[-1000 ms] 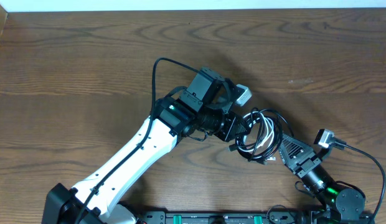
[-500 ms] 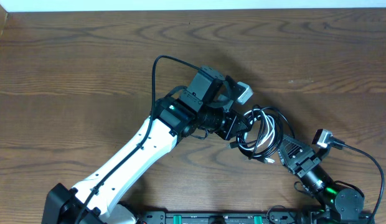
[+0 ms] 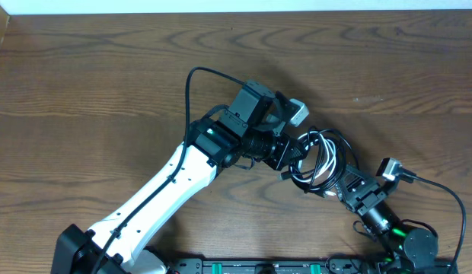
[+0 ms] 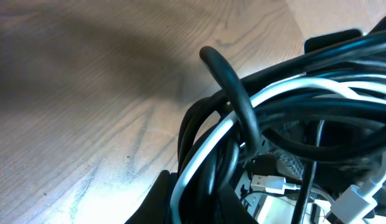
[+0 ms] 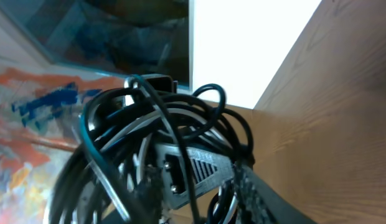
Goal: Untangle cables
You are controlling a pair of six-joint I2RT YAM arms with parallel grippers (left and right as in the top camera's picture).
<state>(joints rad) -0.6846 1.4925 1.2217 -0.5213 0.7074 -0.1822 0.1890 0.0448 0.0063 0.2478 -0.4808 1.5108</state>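
The tangled bundle of thin black and white cords (image 3: 321, 161) hung above the brown wooden table (image 3: 84, 76), our left gripper (image 3: 291, 158) pinched shut on its left edge. Our right gripper (image 3: 342, 185) nosed its lower right; whether it held anything we couldn't tell. Separation looked barely begun: next, one strand needed drawing clear.

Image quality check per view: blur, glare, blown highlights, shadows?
Overhead: sharp and evenly lit, with a faint shadow on the table above the cables. Left wrist: cables too close, soft-focus; bright glare on the wood at lower left. Right wrist: cables slightly blurred, background blown out white at upper right.
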